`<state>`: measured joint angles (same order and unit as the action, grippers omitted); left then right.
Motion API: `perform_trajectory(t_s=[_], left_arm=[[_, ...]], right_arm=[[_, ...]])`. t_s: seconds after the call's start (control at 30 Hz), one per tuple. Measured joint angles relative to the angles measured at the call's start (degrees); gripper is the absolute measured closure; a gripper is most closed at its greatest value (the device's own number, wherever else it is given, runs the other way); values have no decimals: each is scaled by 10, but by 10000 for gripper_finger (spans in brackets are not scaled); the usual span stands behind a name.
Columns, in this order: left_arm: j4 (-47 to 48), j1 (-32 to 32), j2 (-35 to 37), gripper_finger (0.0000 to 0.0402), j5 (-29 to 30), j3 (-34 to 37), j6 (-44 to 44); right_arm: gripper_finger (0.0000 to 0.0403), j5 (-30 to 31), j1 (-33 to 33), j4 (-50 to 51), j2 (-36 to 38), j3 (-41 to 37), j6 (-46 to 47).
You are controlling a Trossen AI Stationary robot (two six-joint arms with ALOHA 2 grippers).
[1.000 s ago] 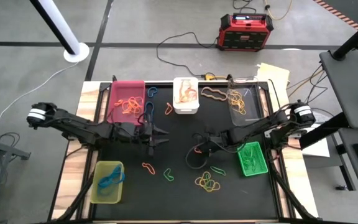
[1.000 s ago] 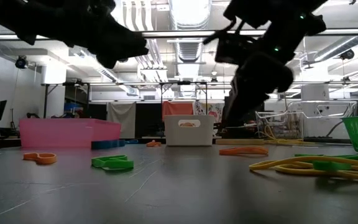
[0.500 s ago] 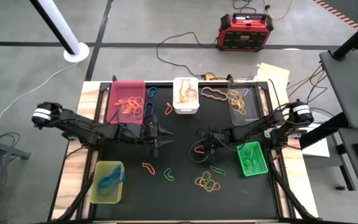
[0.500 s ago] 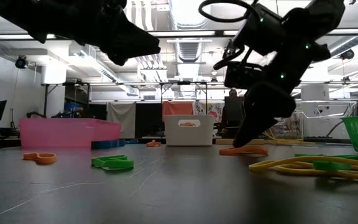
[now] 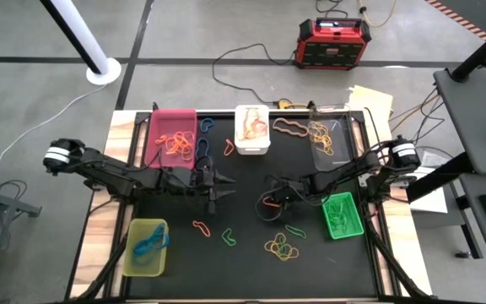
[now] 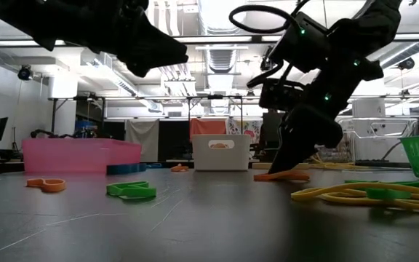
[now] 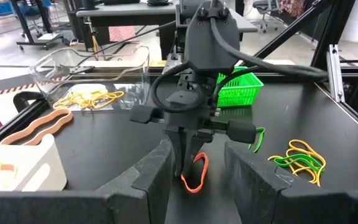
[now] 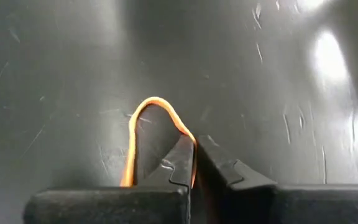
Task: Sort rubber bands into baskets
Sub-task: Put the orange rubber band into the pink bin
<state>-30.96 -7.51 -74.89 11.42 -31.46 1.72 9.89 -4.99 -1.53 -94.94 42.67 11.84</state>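
Near the middle of the black table point(image 5: 243, 262), the right gripper point(image 5: 270, 203) points down at the surface with its fingers point(image 8: 185, 163) pinched together on an orange rubber band point(image 8: 143, 138), whose loop still lies on the table. The left gripper point(image 5: 218, 191) hovers just to the left of it, above the surface, its fingers point(image 7: 151, 177) parted with nothing between them. Loose rubber bands point(image 5: 281, 247) lie scattered nearer the front: a yellow, orange and green tangle, and single red and green loops to its left. The baskets ring the work area: a pink basket point(image 5: 172, 136) at far left holding orange bands, a white basket point(image 5: 252, 129) at far centre, a clear basket point(image 5: 327, 137) at far right with yellowish bands, a bright green basket point(image 5: 342, 215) at right with green bands, and a yellow-green basket point(image 5: 146, 247) at near left holding a blue band. A long tan band point(image 5: 290, 127) lies between the white and clear baskets.
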Motion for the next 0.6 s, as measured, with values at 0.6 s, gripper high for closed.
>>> perform_trajectory(t_s=[0.6], left_arm=[[54,0,0,270,-31,2,35]], right_arm=[[394,51,-2,-366,18,-1,-236]])
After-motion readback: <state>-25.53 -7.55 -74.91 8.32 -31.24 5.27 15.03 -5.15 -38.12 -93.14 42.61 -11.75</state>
